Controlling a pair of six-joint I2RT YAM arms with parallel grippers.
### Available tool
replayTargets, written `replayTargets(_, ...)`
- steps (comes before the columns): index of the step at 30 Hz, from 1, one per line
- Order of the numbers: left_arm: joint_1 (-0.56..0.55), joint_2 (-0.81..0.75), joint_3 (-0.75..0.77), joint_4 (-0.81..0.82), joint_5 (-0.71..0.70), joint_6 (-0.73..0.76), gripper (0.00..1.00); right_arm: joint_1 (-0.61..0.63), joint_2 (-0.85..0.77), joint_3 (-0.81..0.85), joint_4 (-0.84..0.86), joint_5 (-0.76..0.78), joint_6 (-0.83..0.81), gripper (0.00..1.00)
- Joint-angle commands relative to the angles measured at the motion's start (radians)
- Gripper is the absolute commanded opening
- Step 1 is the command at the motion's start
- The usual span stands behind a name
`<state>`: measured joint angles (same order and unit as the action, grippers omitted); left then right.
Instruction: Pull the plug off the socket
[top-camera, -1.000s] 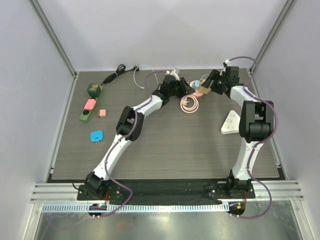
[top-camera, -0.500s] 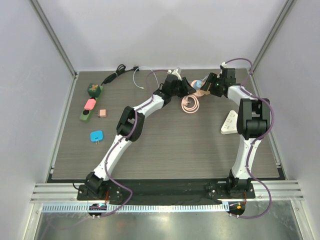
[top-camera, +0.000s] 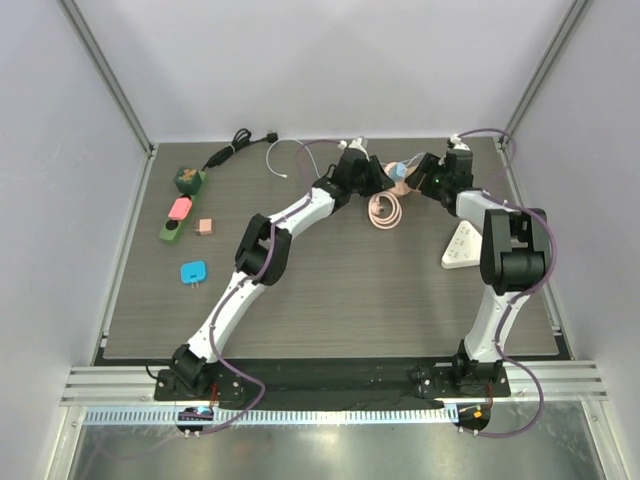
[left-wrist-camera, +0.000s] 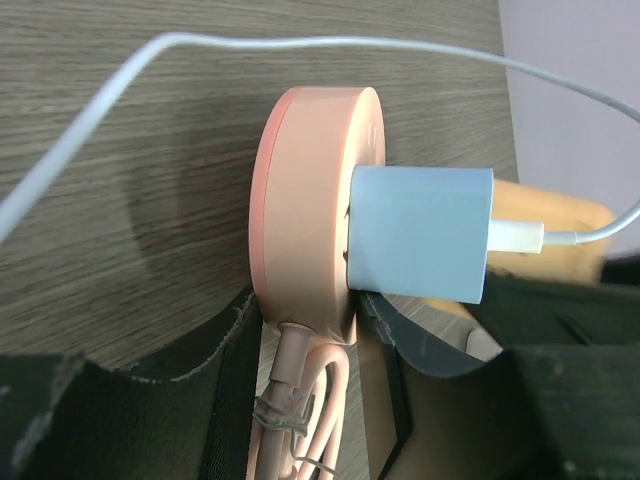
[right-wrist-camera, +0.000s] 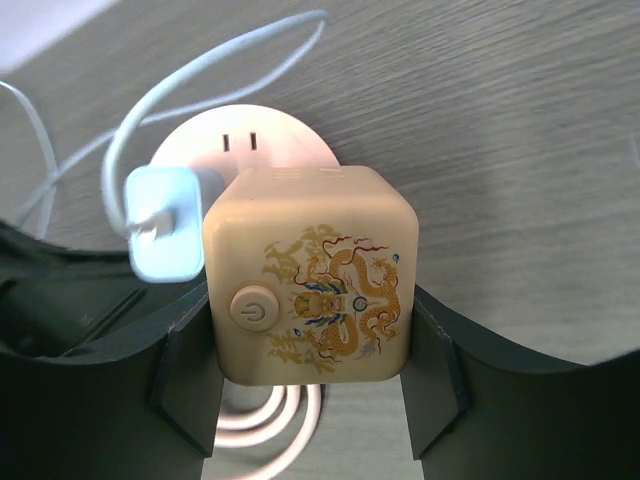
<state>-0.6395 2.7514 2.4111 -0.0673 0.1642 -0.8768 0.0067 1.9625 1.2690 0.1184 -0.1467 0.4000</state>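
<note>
In the right wrist view, the cream dragon-printed cube plug (right-wrist-camera: 310, 290) hides most of the round pink plastic socket (right-wrist-camera: 275, 135); the pale blue charger block (right-wrist-camera: 165, 235) beside it is blurred, and the coiled pink cord (right-wrist-camera: 265, 425) runs off the bottom edge.

Top view high, looking down; 2 wrist views close, sharing socket (left-wrist-camera: 300, 200).

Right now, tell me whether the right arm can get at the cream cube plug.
Probably yes: the right pincer straddles the cream cube plug, pads seemingly against both sides, nothing between. The left pincer braces the pink socket.
</note>
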Motion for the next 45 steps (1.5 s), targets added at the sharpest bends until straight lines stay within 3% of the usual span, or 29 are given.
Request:
replayTargets(1,0.021,0.014,0.057,-0.176,-0.121,0.032,0.00,-0.049,-0.167,-0.100,0.300,-0.017,0.136,0.01)
replayTargets(5,0.021,0.014,0.054,-0.172,-0.120,0.021,0.00,-0.102,-0.209,-0.174,0.385,-0.054,0.191,0.01)
replayTargets(12,0.021,0.014,0.043,-0.117,-0.074,0.022,0.00,-0.174,-0.176,-0.085,0.106,0.039,0.184,0.01)
replayTargets(19,0.017,0.010,0.014,-0.009,-0.005,0.007,0.00,-0.287,-0.082,-0.083,0.127,-0.115,0.234,0.03)
replayTargets(23,0.015,0.016,0.014,-0.005,-0.002,-0.002,0.00,-0.294,-0.099,-0.095,0.119,-0.076,0.237,0.04)
replayTargets(27,0.015,0.013,0.013,-0.002,0.005,-0.004,0.00,-0.297,-0.139,-0.125,0.084,0.054,0.270,0.06)
replayTargets(31,0.015,0.014,0.016,0.004,0.012,-0.010,0.00,-0.329,-0.224,-0.222,0.043,0.212,0.409,0.08)
replayTargets(40,0.014,0.011,0.028,0.012,0.047,-0.008,0.00,-0.421,-0.425,-0.433,0.069,0.266,0.575,0.13)
replayTargets(45,0.014,0.007,0.023,0.014,0.055,-0.008,0.00,-0.481,-0.496,-0.522,0.081,0.193,0.654,0.16)
